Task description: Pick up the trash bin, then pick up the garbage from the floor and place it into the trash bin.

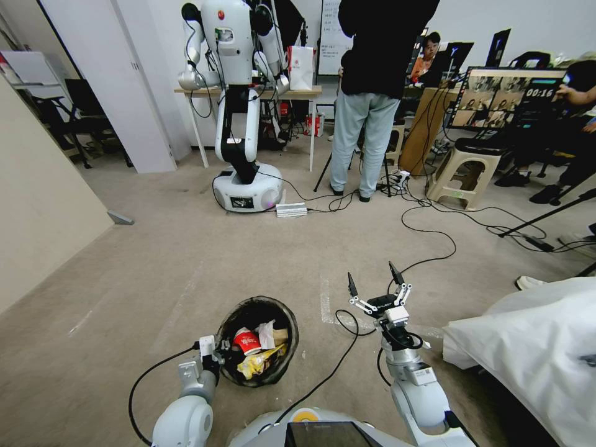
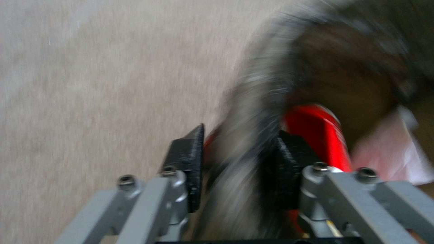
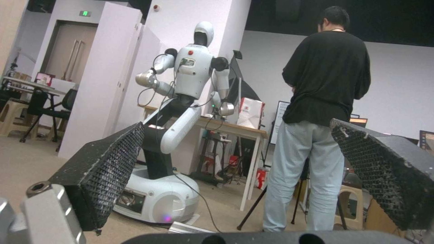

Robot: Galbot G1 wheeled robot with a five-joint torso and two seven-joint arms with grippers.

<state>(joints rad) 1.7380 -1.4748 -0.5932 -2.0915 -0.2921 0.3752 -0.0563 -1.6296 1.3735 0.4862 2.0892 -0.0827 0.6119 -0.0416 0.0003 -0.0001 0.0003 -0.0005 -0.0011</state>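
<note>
Left claw (image 1: 214, 359) opens, letting go of the trash bin (image 1: 257, 340) rim; right claw (image 1: 375, 287) spread, empty.

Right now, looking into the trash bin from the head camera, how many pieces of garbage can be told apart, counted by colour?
Inside the trash bin, being let go at its rim by the left tool:
Red and white paper cup: 1
White tissue: 1
Yellow wrapper: 1
Brown paper: 1
Total: 4 that I can tell apart; anything lying under them is hidden.
</note>
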